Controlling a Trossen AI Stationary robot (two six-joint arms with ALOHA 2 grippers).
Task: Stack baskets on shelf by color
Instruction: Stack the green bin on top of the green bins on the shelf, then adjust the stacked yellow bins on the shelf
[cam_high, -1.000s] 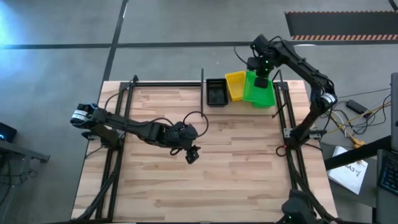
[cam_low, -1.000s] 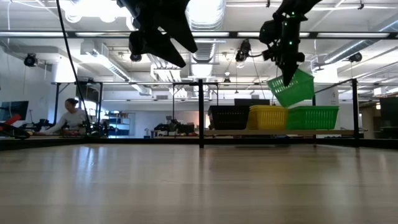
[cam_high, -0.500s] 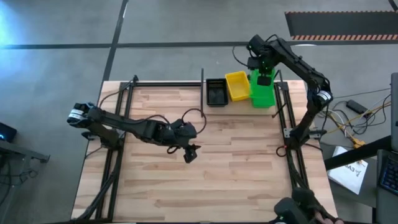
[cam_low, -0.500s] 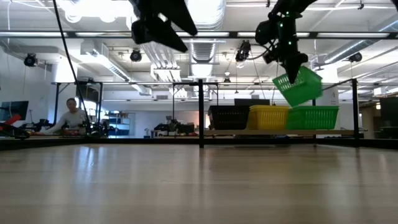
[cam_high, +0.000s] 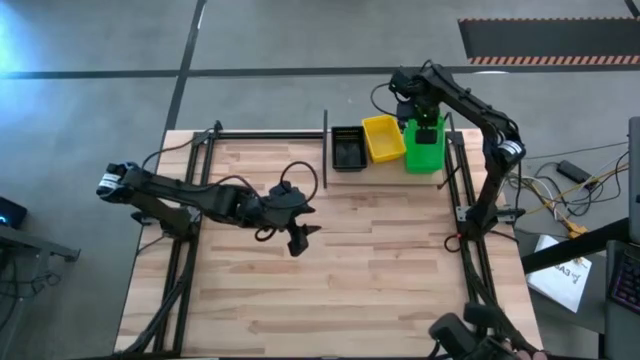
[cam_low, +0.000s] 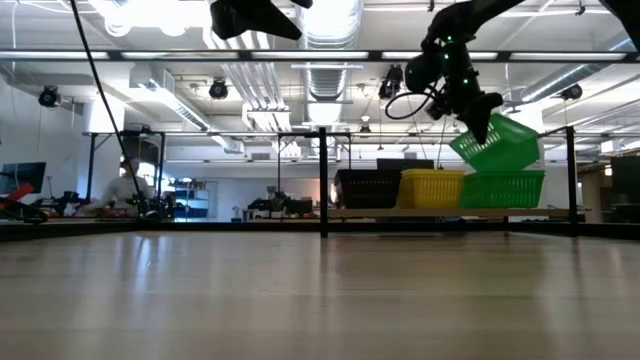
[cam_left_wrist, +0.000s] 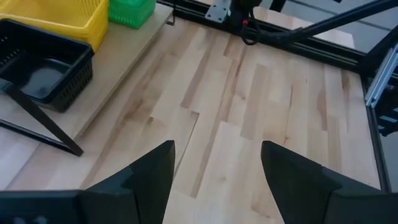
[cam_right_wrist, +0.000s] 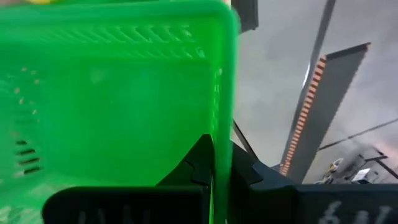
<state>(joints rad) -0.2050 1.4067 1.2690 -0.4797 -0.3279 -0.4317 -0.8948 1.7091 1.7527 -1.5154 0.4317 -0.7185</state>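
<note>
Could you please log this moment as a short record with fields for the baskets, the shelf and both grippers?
shelf: at the table's far edge, holding three stacks side by side
black baskets: on shelf
yellow baskets: on shelf, middle
green baskets on shelf: right end
held green basket: tilted, above the green ones
right gripper: shut on its rim
left gripper: open, empty, over the tabletop

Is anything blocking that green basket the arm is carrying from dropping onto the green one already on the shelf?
Nothing visible does. The right pincer holds the tilted green basket in the air just above the green basket on the shelf, with only open space between them.
</note>
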